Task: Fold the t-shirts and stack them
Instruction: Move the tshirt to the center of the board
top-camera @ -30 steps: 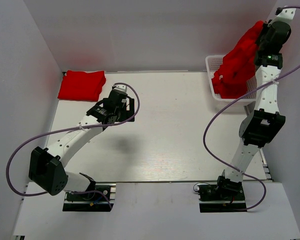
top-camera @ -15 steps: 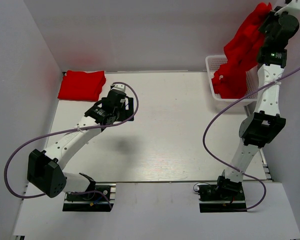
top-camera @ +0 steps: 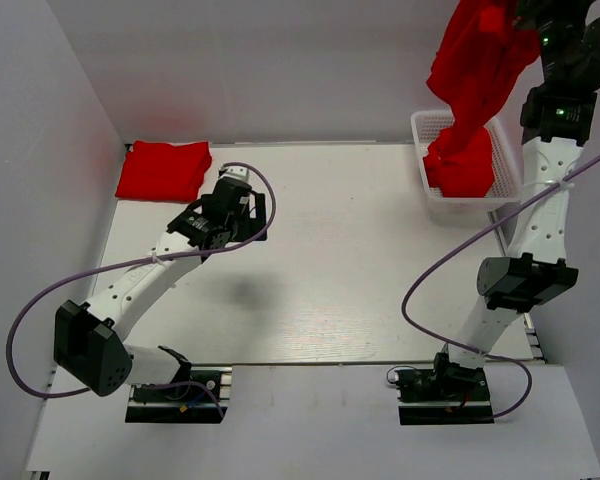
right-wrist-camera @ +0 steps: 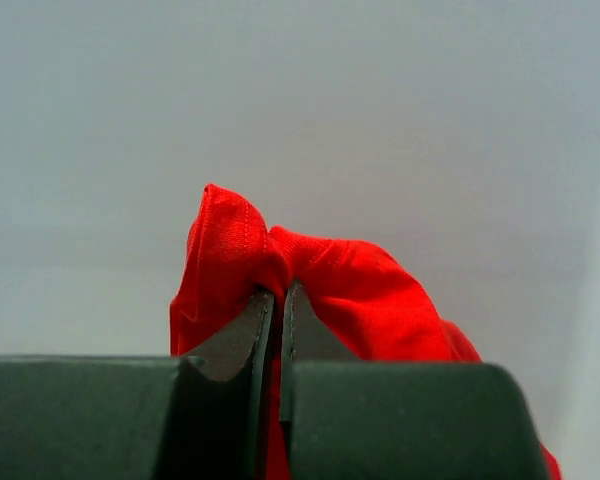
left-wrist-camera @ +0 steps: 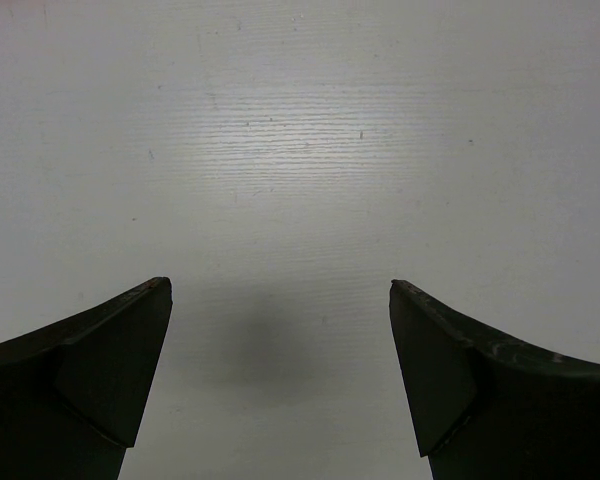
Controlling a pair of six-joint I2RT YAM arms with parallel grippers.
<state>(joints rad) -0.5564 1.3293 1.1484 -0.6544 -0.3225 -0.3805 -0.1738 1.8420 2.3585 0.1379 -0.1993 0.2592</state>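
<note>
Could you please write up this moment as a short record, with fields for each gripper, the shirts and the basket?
left gripper: open, empty, over bare table
right gripper: shut on a bunched fold of the hanging t-shirt, raised high
hanging t-shirt: red, lower end reaches into the basket
folded t-shirt: red, at the far left corner of the table
basket: white lattice, far right; whether more shirts lie inside cannot be told

One white plastic lattice basket [top-camera: 430, 125]. Two bright red cloth t-shirts for sure: a hanging one [top-camera: 475, 60] above the basket, a folded one [top-camera: 163, 170] far left of it. More red inside, uncountable. Two white robot arms [top-camera: 140, 280].
</note>
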